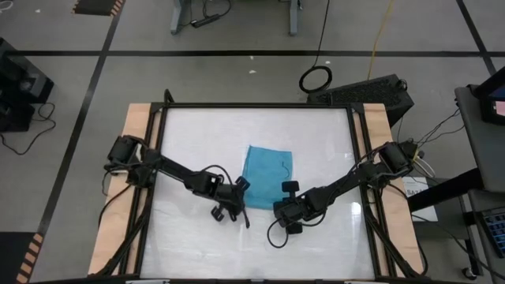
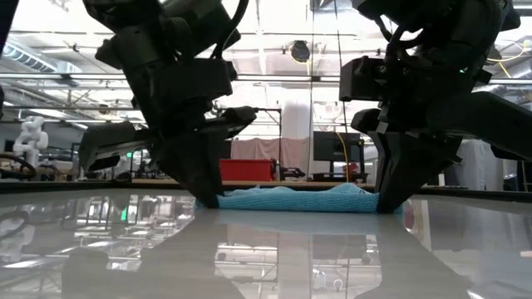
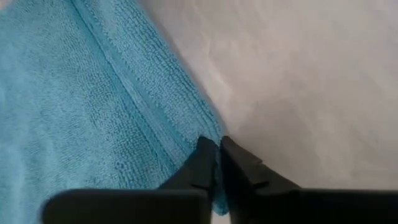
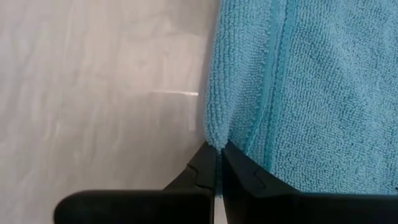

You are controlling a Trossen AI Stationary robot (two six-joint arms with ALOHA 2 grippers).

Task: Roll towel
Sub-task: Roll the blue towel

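The left gripper is pinched closed on one near corner of the towel, and the right gripper is pinched closed on the other. The towel lies flat ahead of both, so the roll should probably go forward, away from the fingers.

Overhead, table-level, two wrist close-ups (shared towel)

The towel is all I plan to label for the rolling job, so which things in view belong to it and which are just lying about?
Part of the job:
- towel, flat on the table
- left gripper, shut on the towel's near left corner
- right gripper, shut on its near right corner

Just lying about:
- black cable loop on the floor
- red box in the room behind
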